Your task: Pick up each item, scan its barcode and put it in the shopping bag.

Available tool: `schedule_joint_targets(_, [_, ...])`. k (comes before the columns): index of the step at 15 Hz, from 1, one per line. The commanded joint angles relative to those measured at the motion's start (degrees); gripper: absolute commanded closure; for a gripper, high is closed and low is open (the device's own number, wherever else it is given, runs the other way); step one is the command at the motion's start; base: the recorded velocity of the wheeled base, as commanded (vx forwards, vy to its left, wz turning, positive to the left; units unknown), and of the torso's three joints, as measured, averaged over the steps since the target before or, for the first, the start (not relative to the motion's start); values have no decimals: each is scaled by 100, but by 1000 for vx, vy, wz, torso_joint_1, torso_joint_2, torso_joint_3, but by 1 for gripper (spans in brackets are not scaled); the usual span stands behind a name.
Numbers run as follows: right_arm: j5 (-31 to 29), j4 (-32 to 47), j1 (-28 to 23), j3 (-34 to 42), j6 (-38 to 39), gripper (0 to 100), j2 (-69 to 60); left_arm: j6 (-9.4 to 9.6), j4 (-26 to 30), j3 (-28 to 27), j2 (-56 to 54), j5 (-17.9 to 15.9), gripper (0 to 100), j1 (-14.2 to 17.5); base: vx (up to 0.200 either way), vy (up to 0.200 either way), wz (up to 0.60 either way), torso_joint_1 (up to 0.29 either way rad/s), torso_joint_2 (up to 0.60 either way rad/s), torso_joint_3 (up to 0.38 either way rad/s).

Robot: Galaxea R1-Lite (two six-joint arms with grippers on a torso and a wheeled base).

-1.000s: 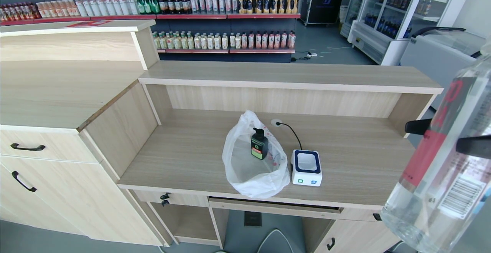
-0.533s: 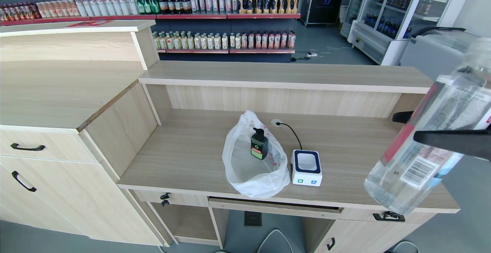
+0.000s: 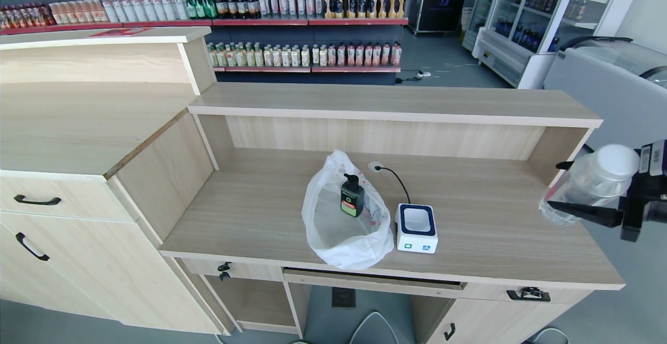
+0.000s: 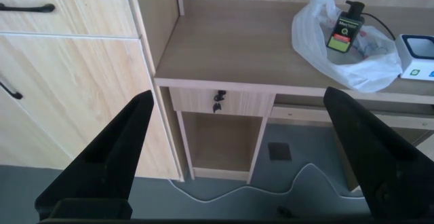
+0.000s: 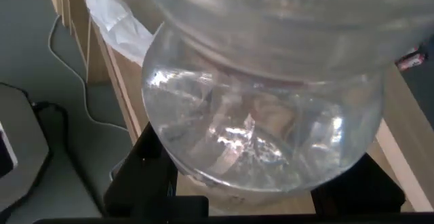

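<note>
The wood-grain counter (image 3: 250, 213) is flat and matte. On it the shopping bag (image 3: 338, 247) is thin crinkly film, floppy, with its mouth slumped open. The clear bottle (image 3: 578, 194) hangs off the counter's right end, tipped on its side and well apart from the scanner (image 3: 416, 228). It's smooth, round plastic, likely heavy if full and slippery (walls probably flex). A mid-body hold looks best, and that's where the right end effector (image 3: 553, 185) is clamped. The left end effector (image 4: 239, 94) is spread wide with nothing in it. A small dark pump bottle (image 3: 352, 198) stands rigid in the bag.
</note>
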Motion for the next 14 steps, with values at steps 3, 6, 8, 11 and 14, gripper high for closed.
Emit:
schedule_joint_targets(3, [22,-19,-571,-103,-1201,100,396,0,0,0,-2,1,0,-1,0,0,0,0,0,0])
schedule_joint_targets(6, [48,-19,-606,-191,-1518,100,387,0,0,0,6,1,0,-1,0,0,0,0,0,0])
schedule_joint_targets(8, [5,-10,-580,-270,-1632,100,405,0,0,0,6,1,0,-1,0,0,300,1,-1,1])
schedule_joint_targets(11, [-4,-10,-791,-297,-2572,100,660,0,0,0,-2,1,0,-1,0,0,600,2,2,-2])
schedule_joint_targets(14, [13,-256,-765,-314,-2924,100,958,0,0,0,6,1,0,-1,0,0,600,2,1,4])
